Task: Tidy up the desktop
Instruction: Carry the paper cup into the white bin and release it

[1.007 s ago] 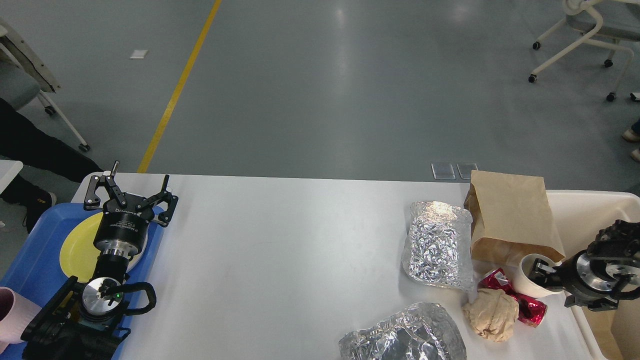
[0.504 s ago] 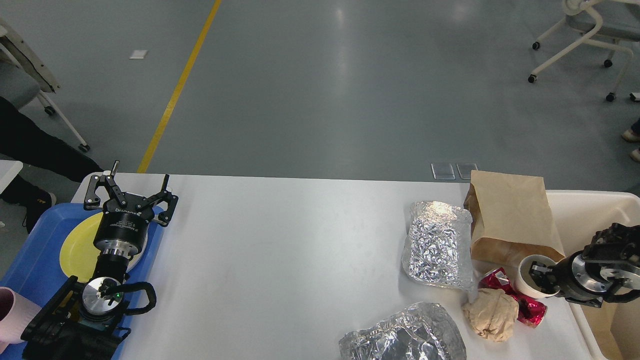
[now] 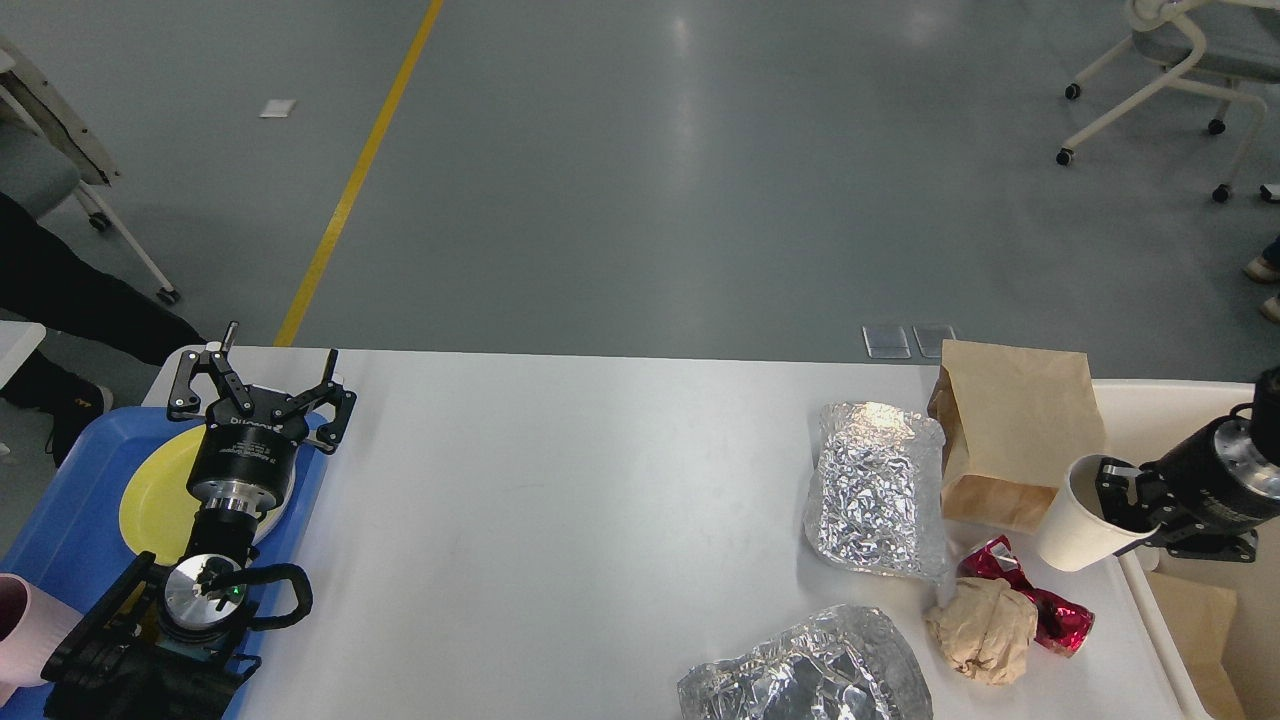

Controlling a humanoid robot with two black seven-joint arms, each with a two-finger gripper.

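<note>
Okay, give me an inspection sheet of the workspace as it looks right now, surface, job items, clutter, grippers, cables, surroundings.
Surface: desktop, white, bare across its middle.
Job's things: white paper cup, tilted, held at its rim by the right gripper beside the cream bin.
Clutter: brown paper bag lying on its side; two foil packets; crumpled brown paper against a red wrapper; all at the right end.
Grippers: left gripper open over the yellow plate on the blue tray; right shut on the cup.
Cables: black loop on the left arm.
Surroundings: grey floor, yellow line, wheeled chair, pink cup at the left edge.
</note>
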